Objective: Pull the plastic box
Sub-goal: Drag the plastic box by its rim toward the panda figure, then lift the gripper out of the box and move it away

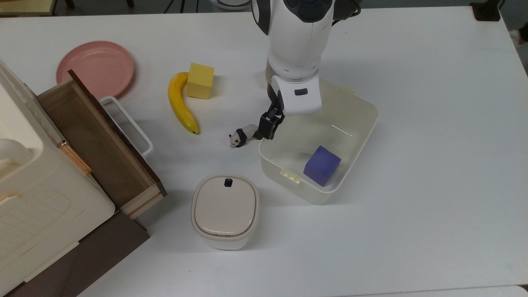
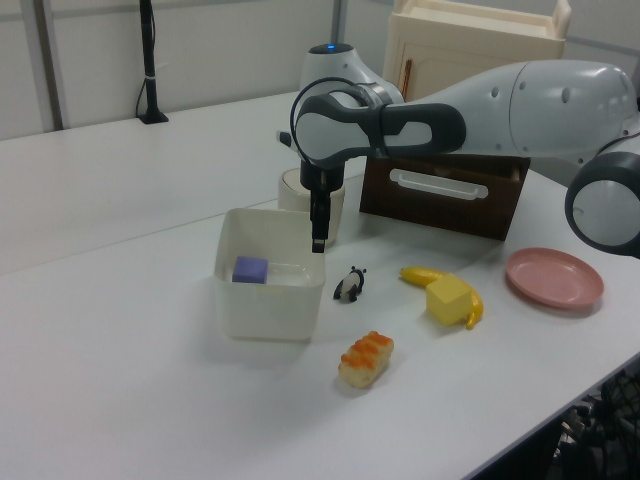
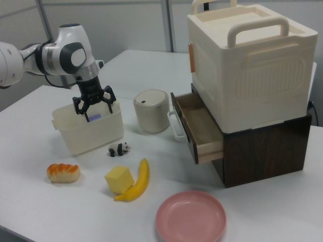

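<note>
The plastic box (image 1: 313,136) is a cream-white lidless tub at the table's middle, also seen in the left view (image 2: 265,310) and the right view (image 3: 93,133). A purple cube (image 1: 321,166) lies inside it. My gripper (image 1: 267,131) points down at the box's corner on the top view's left, its black fingers wide open at the rim of the wall there. In the left view the gripper (image 2: 316,242) reads as one thin black bar at the rim. In the right view the gripper (image 3: 87,118) dips into the box.
A toy panda (image 1: 241,137) lies just left of the gripper in the top view, almost touching the box. A lidded beige container (image 1: 225,210), a banana (image 1: 180,103), a yellow block (image 1: 200,81), a pink plate (image 1: 95,68) and an open wooden drawer (image 1: 99,144) are further left. A bread roll (image 2: 366,358) lies near the box.
</note>
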